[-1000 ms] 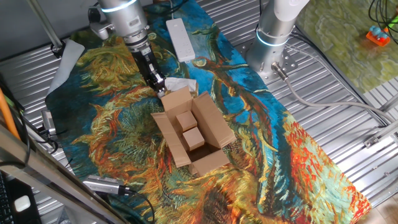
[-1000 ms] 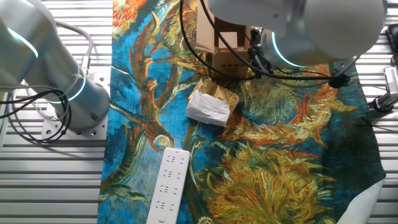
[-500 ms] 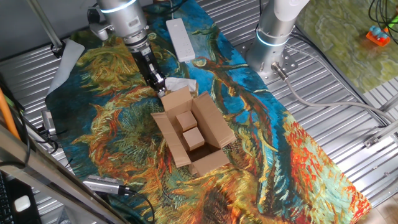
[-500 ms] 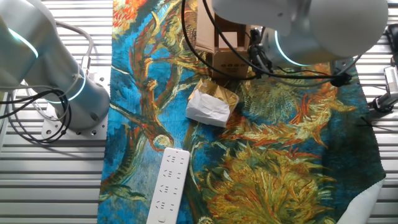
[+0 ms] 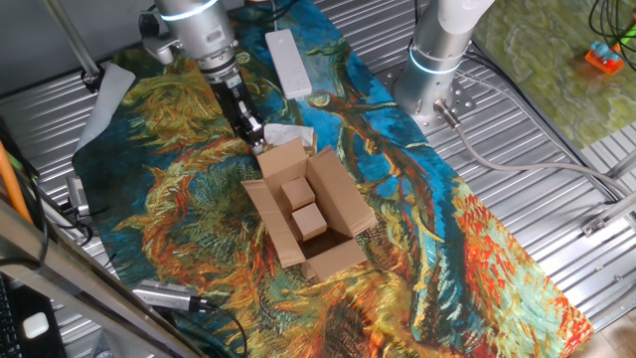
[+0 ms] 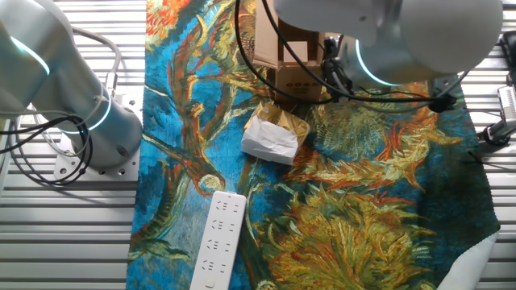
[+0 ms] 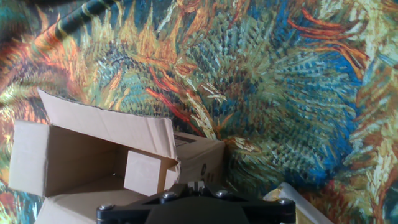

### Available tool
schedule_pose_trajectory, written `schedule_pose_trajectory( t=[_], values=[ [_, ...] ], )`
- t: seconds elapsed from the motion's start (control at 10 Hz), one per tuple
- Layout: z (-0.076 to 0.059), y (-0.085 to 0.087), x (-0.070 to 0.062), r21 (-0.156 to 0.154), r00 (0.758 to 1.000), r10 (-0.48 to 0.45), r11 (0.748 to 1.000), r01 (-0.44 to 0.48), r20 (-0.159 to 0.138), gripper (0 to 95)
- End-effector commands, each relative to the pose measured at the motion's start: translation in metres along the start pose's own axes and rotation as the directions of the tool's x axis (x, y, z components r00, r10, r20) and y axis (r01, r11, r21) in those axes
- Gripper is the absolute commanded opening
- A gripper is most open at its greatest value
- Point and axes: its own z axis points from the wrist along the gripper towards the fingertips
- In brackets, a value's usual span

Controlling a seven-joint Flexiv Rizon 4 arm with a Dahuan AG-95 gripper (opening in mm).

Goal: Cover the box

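Your pincer (image 5: 255,137) hovers well above the table, near the far flap of the small brown corrugated cardboard box (image 5: 310,213); it is closed, gripping nothing. The box stands mid-cloth, all four flaps open, two small cardboard blocks (image 5: 302,205) inside. Just beside it lies a crumpled white-and-tan paper packet (image 6: 272,138). A white power strip (image 6: 217,240) lies farther off on the painted cloth (image 5: 179,189) covering your counter.

The gripper (image 5: 254,139) fingertips are pressed together. In the hand view, the box (image 7: 93,162) is cut off at the bottom edge. In the other fixed view, the arm hides most of it.
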Motion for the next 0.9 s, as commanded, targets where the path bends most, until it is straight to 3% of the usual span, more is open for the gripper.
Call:
schedule_pose_trajectory(
  t=[0.1,0.2,0.3,0.6,0.9],
  values=[
    [-0.005,-0.014,0.001,-0.005,1.000,-0.018,1.000,0.018,-0.005,0.0],
    [-0.013,-0.028,0.004,-0.011,0.999,-0.031,0.999,0.031,-0.009,0.0],
    [-0.015,-0.029,0.009,-0.031,1.000,-0.018,0.999,0.018,0.000,0.0],
    [-0.012,-0.021,0.015,-0.091,0.999,0.026,0.996,-0.024,0.022,0.0],
    [-0.004,-0.005,0.014,-0.099,0.998,0.048,0.994,-0.045,0.037,0.0]
  ],
)
